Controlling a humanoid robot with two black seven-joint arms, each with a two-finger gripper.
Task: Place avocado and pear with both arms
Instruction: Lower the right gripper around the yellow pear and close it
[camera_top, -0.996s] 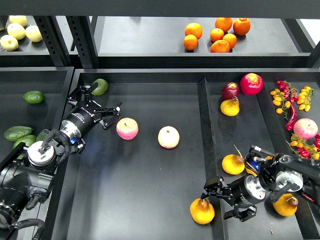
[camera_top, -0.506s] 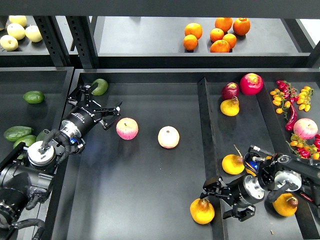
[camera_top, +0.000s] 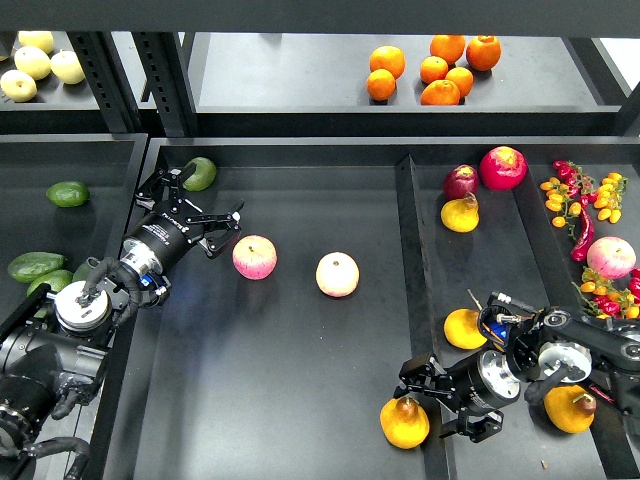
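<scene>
Fingers (camera_top: 165, 186) of our left gripper (camera_top: 188, 200) stand spread and hold nothing; one prong reaches toward the dark green avocado (camera_top: 199, 173), which lies just beyond its tip near the back wall of the centre tray (camera_top: 300, 400), the other points at a pink-and-yellow apple (camera_top: 255, 257) close by. A second apple (camera_top: 337, 274) sits further right in the same tray. Our right gripper (camera_top: 428, 400) has its fingers parted too, empty, with the yellow-orange pear (camera_top: 404, 422) just beside them at the tray's front, next to the divider; we cannot tell whether a fingertip touches it. Behind that arm, in the right-hand compartment, lie two more yellow pears (camera_top: 465, 328), one at the front right partly hidden by the wrist. Further back sit another pear (camera_top: 460, 214), a dark red fruit (camera_top: 461, 182) and a magenta one (camera_top: 502, 167). Oranges (camera_top: 432, 68) rest on the rear shelf; other avocados (camera_top: 67, 193) lie in the left tray.
</scene>
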